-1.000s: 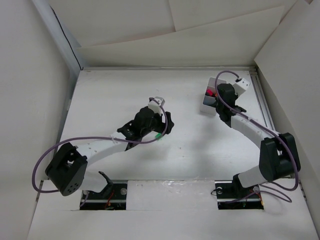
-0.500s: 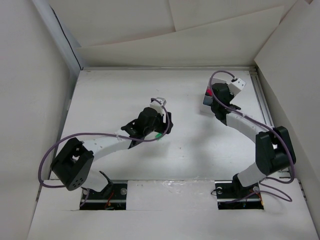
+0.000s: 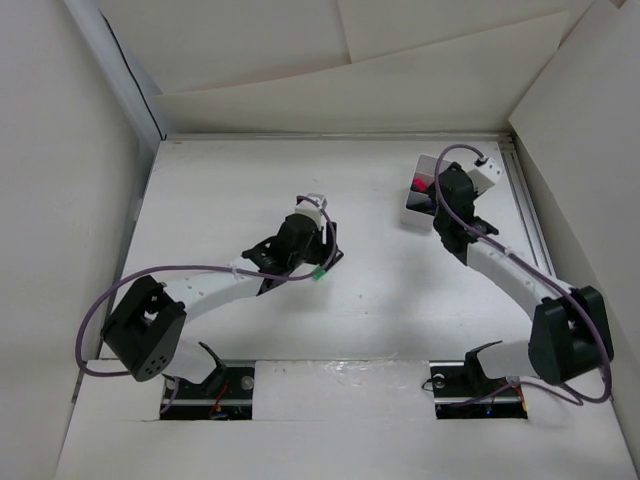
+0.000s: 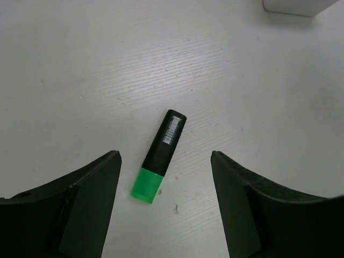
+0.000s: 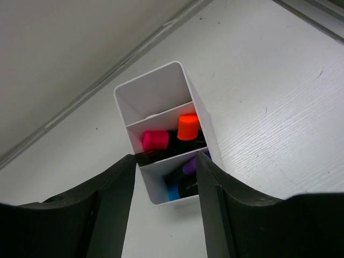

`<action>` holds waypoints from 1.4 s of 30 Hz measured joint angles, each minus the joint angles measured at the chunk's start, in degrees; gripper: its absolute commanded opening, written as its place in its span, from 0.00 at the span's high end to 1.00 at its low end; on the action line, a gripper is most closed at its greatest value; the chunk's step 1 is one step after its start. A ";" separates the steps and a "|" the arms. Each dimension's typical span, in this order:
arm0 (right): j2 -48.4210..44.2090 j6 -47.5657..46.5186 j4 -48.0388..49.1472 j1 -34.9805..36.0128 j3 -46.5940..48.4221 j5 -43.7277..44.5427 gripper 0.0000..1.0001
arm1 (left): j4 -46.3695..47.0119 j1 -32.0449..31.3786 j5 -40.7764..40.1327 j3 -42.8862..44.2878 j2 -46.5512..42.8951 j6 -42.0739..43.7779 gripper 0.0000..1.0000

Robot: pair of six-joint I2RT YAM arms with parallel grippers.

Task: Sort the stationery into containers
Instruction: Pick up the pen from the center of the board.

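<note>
**Item 1 – table** (image 3: 220,200): white, faint wood grain, white panels (image 3: 350,90) standing round 3 sides.

**Item 2 – organiser** (image 5: 156,88): white plastic, rectangular, 3 compartments in a row. Stands upright on the table at far right.
- Far compartment: pale shape low against the divider, can't tell what.
- Mid compartment: pink marker (image 5: 156,140) and orange marker (image 5: 188,127), side by side, coloured ends up.
- Near compartment: purple marker (image 5: 191,165) and blue marker (image 5: 172,192), partly cut off by the fingers in the right wrist view.

**Item 3 – green marker** (image 4: 160,153): black body w/ barcode label, green end. Lies flat on bare table approx. centre, well apart from the organiser, green end toward the wrist cam.

**Item 4 – left gripper** (image 4: 164,161): over the green marker. Jaws spread, one finger each side of the marker, clear gap both sides. Nothing pinched.

**Item 5 – right gripper** (image 5: 165,157): above the organiser. Jaws spread, nothing between them. In the wrist view the fingers frame the mid and near compartments; contact w/ the walls can't be told.
</note>
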 measured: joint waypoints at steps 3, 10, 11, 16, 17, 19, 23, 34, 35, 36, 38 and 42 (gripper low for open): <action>-5.55 0.04 -0.11 -0.02 -2.64 -2.80 0.47 | -1.36 0.00 -1.20 -1.44 -1.31 -1.11 0.40; -11.28 -0.33 -0.28 0.26 -4.48 -10.36 0.64 | -4.07 0.00 -0.83 -6.19 -3.69 -3.41 0.43; -11.43 -0.48 -0.39 0.26 -4.48 -11.39 0.64 | -4.28 0.00 -0.52 -6.51 -3.78 -3.56 0.43; -11.52 -1.64 -1.07 0.26 -4.48 -15.69 0.48 | -4.81 0.00 0.70 -6.75 -3.80 -3.96 0.43; -11.52 -1.77 -1.14 0.26 -4.48 -16.52 0.46 | -4.81 0.00 0.83 -6.75 -3.80 -3.91 0.43; -11.52 -2.08 -1.40 0.26 -4.48 -18.10 0.41 | -4.63 0.00 1.14 -6.75 -3.78 -3.89 0.43; -11.50 -2.64 -1.68 0.26 -4.46 -20.44 0.40 | -3.80 0.00 1.68 -6.73 -1.84 -3.41 0.47; -10.99 -2.93 -2.36 -0.07 -4.22 -24.02 0.39 | -4.24 -0.37 1.62 -6.45 4.98 -2.03 0.47; -10.73 -2.93 -2.36 -0.15 -4.17 -24.28 0.39 | -4.24 -0.42 1.62 -6.25 5.49 -1.86 0.47; -10.51 -2.91 -2.38 -0.15 -4.15 -24.52 0.39 | -4.02 -0.48 1.42 -6.05 5.97 -1.62 0.47; -9.92 -2.93 -2.40 -0.15 -4.15 -25.09 0.39 | -3.69 -0.57 1.14 -5.46 6.67 -1.44 0.47; -9.09 -2.93 -2.49 -0.15 -4.13 -25.77 0.39 | -3.34 -0.68 0.37 -4.52 7.82 -1.11 0.49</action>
